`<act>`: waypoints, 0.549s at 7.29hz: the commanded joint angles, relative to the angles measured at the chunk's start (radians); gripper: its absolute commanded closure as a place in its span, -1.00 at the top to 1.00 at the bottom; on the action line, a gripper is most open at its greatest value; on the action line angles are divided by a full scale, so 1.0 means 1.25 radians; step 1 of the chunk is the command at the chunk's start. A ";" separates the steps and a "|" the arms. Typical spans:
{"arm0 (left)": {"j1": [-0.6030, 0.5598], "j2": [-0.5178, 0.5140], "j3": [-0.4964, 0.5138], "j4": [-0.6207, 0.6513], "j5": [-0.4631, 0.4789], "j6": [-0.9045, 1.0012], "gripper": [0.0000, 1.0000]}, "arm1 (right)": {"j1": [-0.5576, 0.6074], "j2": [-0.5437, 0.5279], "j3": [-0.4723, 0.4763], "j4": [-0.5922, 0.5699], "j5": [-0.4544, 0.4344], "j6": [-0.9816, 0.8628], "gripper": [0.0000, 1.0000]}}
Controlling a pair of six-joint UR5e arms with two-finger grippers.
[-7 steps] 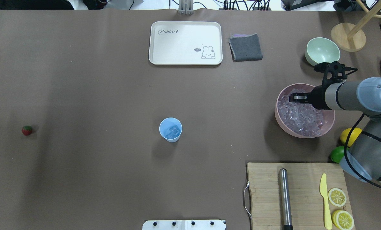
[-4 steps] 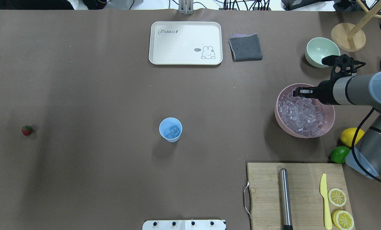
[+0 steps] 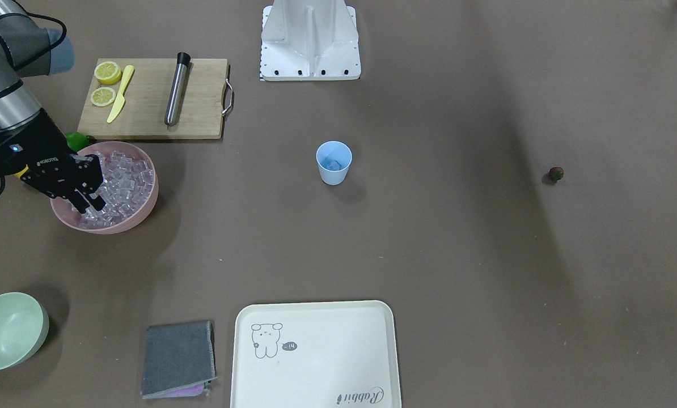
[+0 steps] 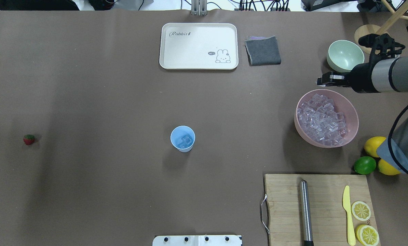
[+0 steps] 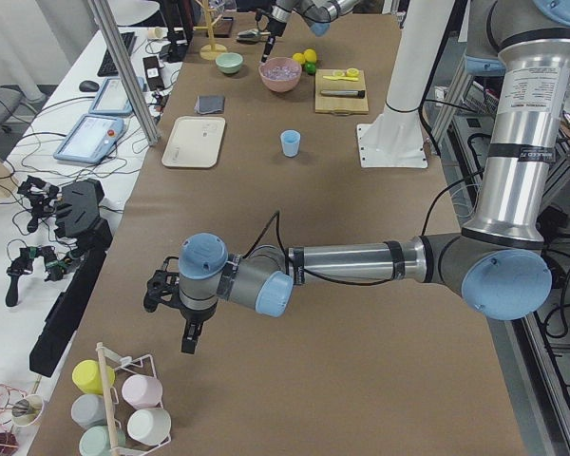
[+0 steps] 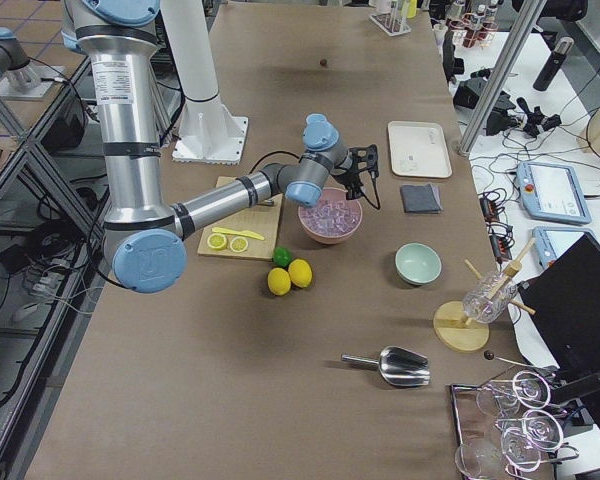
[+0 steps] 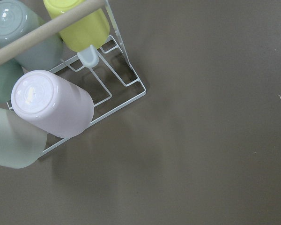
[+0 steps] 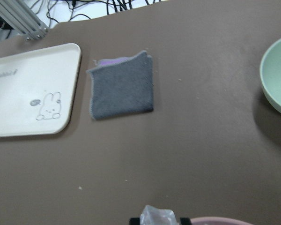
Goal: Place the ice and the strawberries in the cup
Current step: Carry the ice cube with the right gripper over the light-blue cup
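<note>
Ice cube (image 8: 158,216) sits pinched in my right gripper (image 4: 322,81), just beyond the pink bowl (image 4: 351,134). Recommended: I carry it level to the light blue cup (image 4: 182,138) mid-table, then release low inside its rim. Strawberry (image 4: 28,139) lies farthest, well apart.

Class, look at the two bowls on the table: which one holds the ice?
The pink bowl. It is piled with ice, while the pale green bowl holds nothing.
</note>
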 commanded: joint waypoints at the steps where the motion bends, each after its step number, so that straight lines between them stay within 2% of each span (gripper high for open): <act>1: 0.006 -0.004 0.002 0.001 0.000 0.000 0.96 | 0.010 0.083 -0.001 -0.002 0.007 0.001 -1.00; 3: 0.013 -0.009 -0.002 0.001 -0.004 0.000 0.96 | -0.025 0.140 0.004 -0.001 -0.003 0.000 -1.00; 4: 0.022 -0.010 -0.002 0.001 -0.004 0.000 0.96 | -0.070 0.172 0.004 0.000 -0.033 0.000 -1.00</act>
